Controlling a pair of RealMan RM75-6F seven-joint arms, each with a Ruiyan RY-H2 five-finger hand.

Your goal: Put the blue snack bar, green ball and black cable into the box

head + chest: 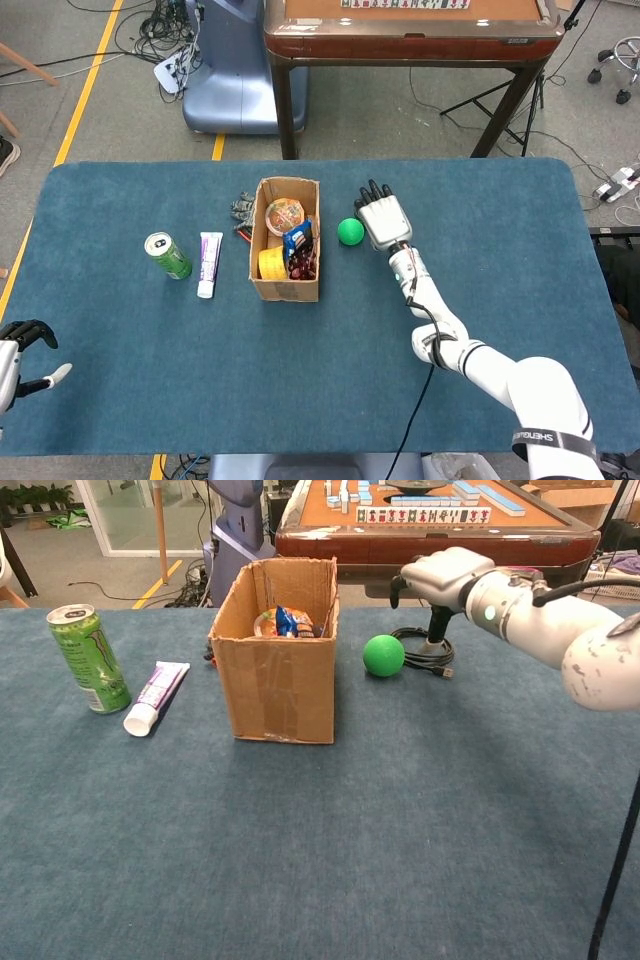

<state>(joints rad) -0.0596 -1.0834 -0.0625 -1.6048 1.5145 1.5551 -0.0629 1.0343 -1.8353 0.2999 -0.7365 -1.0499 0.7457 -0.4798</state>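
The open cardboard box stands mid-table with the blue snack bar inside among other items. The green ball lies just right of the box. Behind the ball lies the coiled black cable; the head view hides most of it under my right hand. That hand hovers over the cable with its fingers spread, one fingertip reaching down to the coil. My left hand hovers at the table's near left edge and holds nothing.
A green can and a toothpaste tube lie left of the box. A small dark object sits behind the box's left corner. A mahjong table stands beyond the far edge.
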